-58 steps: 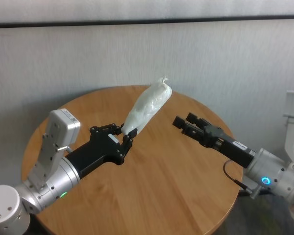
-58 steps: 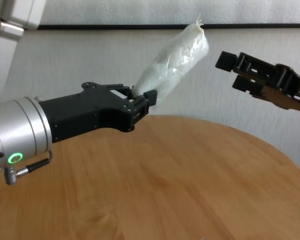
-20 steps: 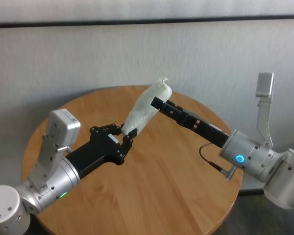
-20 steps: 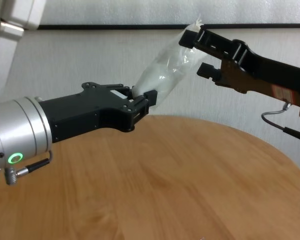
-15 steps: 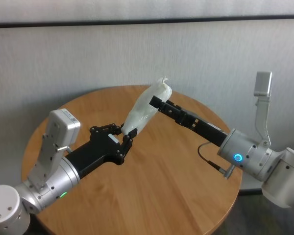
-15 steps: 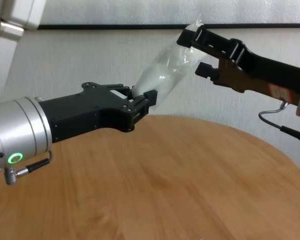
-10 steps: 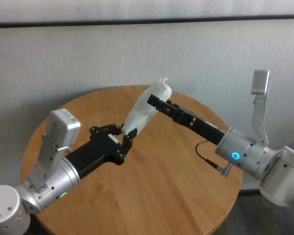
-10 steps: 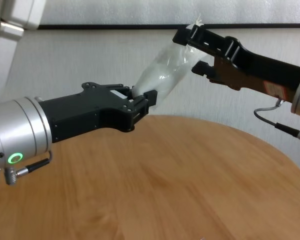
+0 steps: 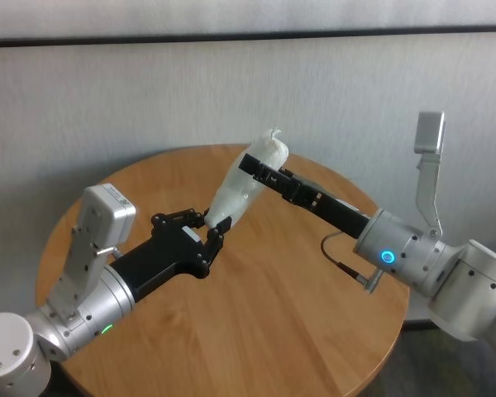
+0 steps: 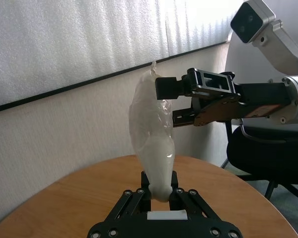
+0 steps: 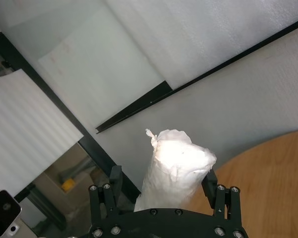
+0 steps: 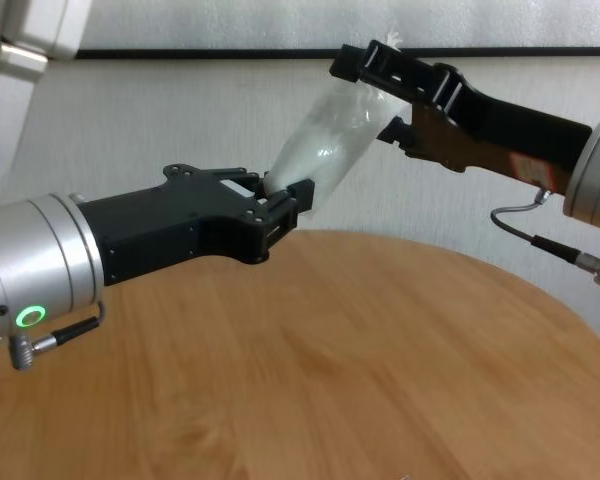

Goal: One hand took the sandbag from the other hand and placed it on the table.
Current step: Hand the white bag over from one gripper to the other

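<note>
The sandbag point(image 9: 246, 184), a plump white crinkly pouch with a twisted tip, stands tilted in the air above the round wooden table point(image 9: 298, 322). My left gripper point(image 9: 213, 225), the one with the green ring light, is shut on the sandbag's lower end. My right gripper point(image 9: 253, 165), the one with the blue ring light, is open, and its two fingers straddle the sandbag's upper part just below the tip. The sandbag point(image 11: 176, 166) sits between the right fingers in the right wrist view. It also shows in the chest view point(image 12: 330, 140) and the left wrist view point(image 10: 151, 129).
A pale wall with a dark horizontal strip stands close behind the table. The table's round edge curves away behind and to the right of the grippers. A black office chair point(image 10: 258, 158) stands beyond the table on the right arm's side.
My right gripper has come in from the right and slid its open fingers over the sandbag's upper end. The left gripper and the sandbag have not moved.
</note>
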You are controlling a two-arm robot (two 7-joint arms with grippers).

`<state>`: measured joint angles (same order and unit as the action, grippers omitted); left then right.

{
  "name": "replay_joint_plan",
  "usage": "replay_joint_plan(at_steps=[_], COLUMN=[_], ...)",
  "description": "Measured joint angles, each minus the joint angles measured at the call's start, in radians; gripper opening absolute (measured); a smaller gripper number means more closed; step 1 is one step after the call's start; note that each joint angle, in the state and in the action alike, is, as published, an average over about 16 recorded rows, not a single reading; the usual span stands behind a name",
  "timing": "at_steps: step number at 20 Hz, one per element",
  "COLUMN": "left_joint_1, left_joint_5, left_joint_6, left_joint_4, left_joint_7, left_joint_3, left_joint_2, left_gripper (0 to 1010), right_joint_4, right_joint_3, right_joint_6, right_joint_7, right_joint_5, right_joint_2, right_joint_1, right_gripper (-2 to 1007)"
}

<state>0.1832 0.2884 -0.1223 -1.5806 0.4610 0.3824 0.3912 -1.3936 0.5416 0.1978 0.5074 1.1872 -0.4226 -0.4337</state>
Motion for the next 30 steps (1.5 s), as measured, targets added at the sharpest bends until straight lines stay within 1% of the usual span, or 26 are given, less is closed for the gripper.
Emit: replay_joint_plan(at_steps=[10,19,24,30], left_joint_1=[0.000,0.000,0.000,0.000], left_joint_5=[0.000,0.000,0.000,0.000], left_joint_6=[0.000,0.000,0.000,0.000], left_joint_4=[0.000,0.000,0.000,0.000], left_joint_7=[0.000,0.000,0.000,0.000], left_joint_3=[0.000,0.000,0.000,0.000], left_joint_2=[0.000,0.000,0.000,0.000], left_gripper=[203,203,203,203], right_joint_4=[0.025,0.032,0.031,0.028], right_joint_3=[0.027,0.036,0.035,0.033], right_joint_6=[-0.004,-0.001,-0.001,-0.003], right_joint_7=[-0.012,-0.017,-0.016,-0.016], right_joint_5=[0.010,0.015,0.014,0.012], right_joint_2=[0.003,0.000,0.000,-0.001], right_joint_1=[-0.023,-0.028,-0.027,-0.025], right_gripper=[1003,989,929,793])
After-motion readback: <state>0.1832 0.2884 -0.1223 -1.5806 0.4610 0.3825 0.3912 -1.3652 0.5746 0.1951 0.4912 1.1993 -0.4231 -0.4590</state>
